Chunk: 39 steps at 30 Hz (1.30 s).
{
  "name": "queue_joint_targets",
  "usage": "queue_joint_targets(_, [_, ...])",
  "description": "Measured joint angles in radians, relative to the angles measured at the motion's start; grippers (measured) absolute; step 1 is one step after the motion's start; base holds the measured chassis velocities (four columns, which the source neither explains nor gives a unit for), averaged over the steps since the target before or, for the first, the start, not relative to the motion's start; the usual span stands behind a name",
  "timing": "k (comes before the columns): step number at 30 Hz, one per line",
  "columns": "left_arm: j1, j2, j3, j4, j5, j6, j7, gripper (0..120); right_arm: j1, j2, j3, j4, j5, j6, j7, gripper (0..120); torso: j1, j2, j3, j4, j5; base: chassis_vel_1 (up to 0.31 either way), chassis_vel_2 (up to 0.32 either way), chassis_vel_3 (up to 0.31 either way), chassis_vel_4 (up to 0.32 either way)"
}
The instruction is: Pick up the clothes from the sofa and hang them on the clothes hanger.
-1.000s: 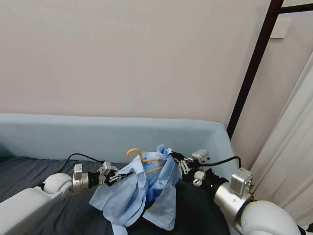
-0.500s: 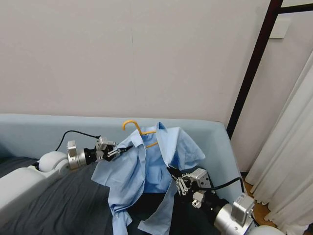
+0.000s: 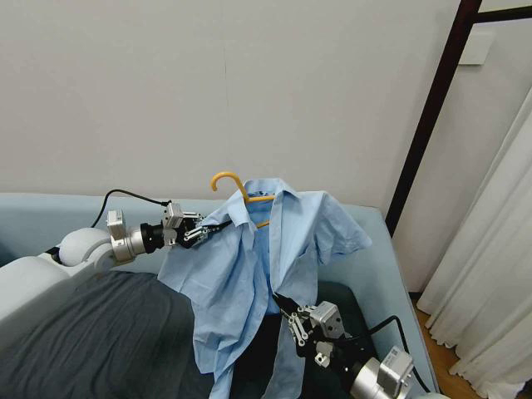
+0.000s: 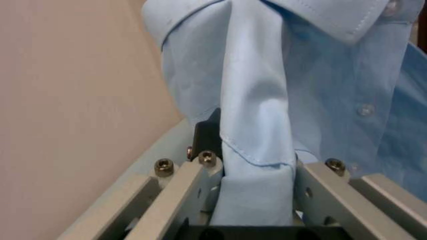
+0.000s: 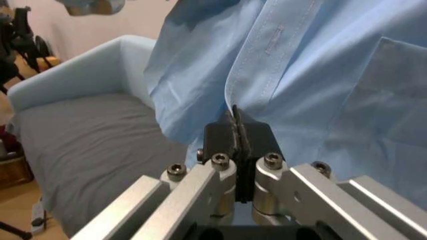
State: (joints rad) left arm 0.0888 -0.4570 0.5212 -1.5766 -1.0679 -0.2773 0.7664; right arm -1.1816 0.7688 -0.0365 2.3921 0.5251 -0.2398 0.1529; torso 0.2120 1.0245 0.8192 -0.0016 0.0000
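Two grippers hold a blue shirt point(image 3: 249, 274), mid-frame, over the sofa point(image 3: 370, 249).
The left gripper point(image 3: 195, 233) clamps its shoulder, the right gripper point(image 3: 288, 317) its front edge; black pole point(image 3: 428, 116) upper right.

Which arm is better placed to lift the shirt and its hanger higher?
Left, probably: the left gripper is shut on the blue shirt at its shoulder, beside the yellow hanger, while the right gripper pinches its front edge far lower.

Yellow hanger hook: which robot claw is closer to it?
Left. The left claw grips the blue shirt at its shoulder, just beside and below the yellow hanger hook. The right claw sits far lower, by the shirt's hanging front edge.
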Motion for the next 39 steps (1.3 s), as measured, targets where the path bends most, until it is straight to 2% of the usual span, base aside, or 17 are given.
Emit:
queue_joint_targets(5, [-0.003,0.011,0.018,-0.006,0.046,-0.031,0.026,6,-0.053,-0.005,-0.004,-0.01,-0.04,0.019,-0.04,2,0.0,0.0,0.0,0.0001,-0.0001,0.0,0.0,0.0,0.0])
queue_joint_targets(8, [0.014,0.001,0.018,-0.001,0.084,-0.053,0.027,6,-0.09,-0.011,0.005,-0.009,-0.079,0.03,-0.058,15,0.0,0.0,0.0,0.0002,-0.0001,0.0,0.0,0.0,0.0])
queue_joint_targets(9, [0.014,0.001,0.018,-0.001,0.084,-0.053,0.027,6,-0.09,-0.011,0.005,-0.009,-0.079,0.03,-0.058,15,0.0,0.0,0.0,0.0002,-0.0001,0.0,0.0,0.0,0.0])
queue_joint_targets(13, [0.029,-0.035,0.013,0.019,0.117,-0.068,0.018,6,-0.148,-0.033,0.032,-0.011,-0.241,0.079,-0.11,35,0.0,0.0,0.0,-0.0001,-0.0001,0.0,0.0,0.0,0.0])
queue_joint_targets(14, [0.029,-0.035,0.013,0.019,0.117,-0.068,0.018,6,-0.148,-0.033,0.032,-0.011,-0.241,0.079,-0.11,35,0.0,0.0,0.0,-0.0001,-0.0001,0.0,0.0,0.0,0.0])
queue_joint_targets(17, [0.028,-0.054,0.011,0.031,0.128,-0.071,0.014,6,-0.183,-0.038,0.054,0.013,-0.238,0.073,-0.086,49,0.0,0.0,0.0,-0.0002,-0.0001,0.0,0.0,0.0,0.0])
queue_joint_targets(18, [0.028,-0.054,0.011,0.031,0.128,-0.071,0.014,6,-0.183,-0.038,0.054,0.013,-0.238,0.073,-0.086,49,0.0,0.0,0.0,-0.0002,-0.0001,0.0,0.0,0.0,0.0])
queue_joint_targets(20, [0.021,-0.062,0.014,0.042,0.14,-0.076,0.015,6,-0.174,-0.037,0.07,0.038,-0.164,0.033,-0.016,57,0.0,0.0,0.0,-0.0001,0.0,0.0,0.0,0.0,0.0])
queue_joint_targets(22, [0.018,-0.07,0.019,0.055,0.159,-0.085,0.016,6,-0.133,-0.035,0.088,0.07,-0.021,-0.02,0.093,68,0.0,0.0,0.0,0.0,0.0,0.0,0.0,0.0,0.0])
queue_joint_targets(23, [0.018,-0.07,0.019,0.055,0.159,-0.085,0.016,6,-0.133,-0.035,0.088,0.07,-0.021,-0.02,0.093,68,0.0,0.0,0.0,0.0,0.0,0.0,0.0,0.0,0.0])
queue_joint_targets(25, [0.022,-0.076,0.022,0.062,0.18,-0.094,0.018,6,-0.07,-0.039,0.11,0.088,0.084,-0.044,0.194,76,0.0,0.0,0.0,0.0001,-0.0001,0.0,0.0,0.0,0.0])
queue_joint_targets(28, [0.028,-0.08,0.022,0.066,0.197,-0.101,0.023,6,-0.013,-0.044,0.125,0.089,0.085,-0.018,0.25,84,0.0,0.0,0.0,0.0002,0.0,0.0,0.0,0.0,0.0])
queue_joint_targets(31, [0.04,-0.087,0.023,0.066,0.208,-0.104,0.023,6,0.1,-0.054,0.13,0.088,0.109,-0.011,0.324,98,0.0,0.0,0.0,0.0002,0.0,0.0,0.0,0.0,0.0])
queue_joint_targets(33, [0.042,-0.089,0.023,0.066,0.212,-0.105,0.023,6,0.137,-0.057,0.126,0.089,0.149,-0.022,0.347,99,0.0,0.0,0.0,0.0002,-0.0002,0.0,0.0,0.0,0.0])
queue_joint_targets(36, [0.049,-0.091,0.022,0.066,0.224,-0.106,0.02,6,0.232,-0.067,0.105,0.093,0.332,-0.071,0.414,100,0.0,0.0,0.0,0.0,-0.0001,0.0,0.0,0.0,0.0])
queue_joint_targets(37, [0.049,-0.091,0.022,0.066,0.224,-0.106,0.02,6,0.232,-0.067,0.105,0.093,0.332,-0.071,0.414,100,0.0,0.0,0.0,0.0,-0.0001,0.0,0.0,0.0,0.0])
queue_joint_targets(39, [0.054,-0.093,0.022,0.066,0.236,-0.108,0.018,6,0.29,-0.064,0.089,0.099,0.45,-0.104,0.458,100,0.0,0.0,0.0,0.0,-0.0002,0.0,0.0,0.0,0.0])
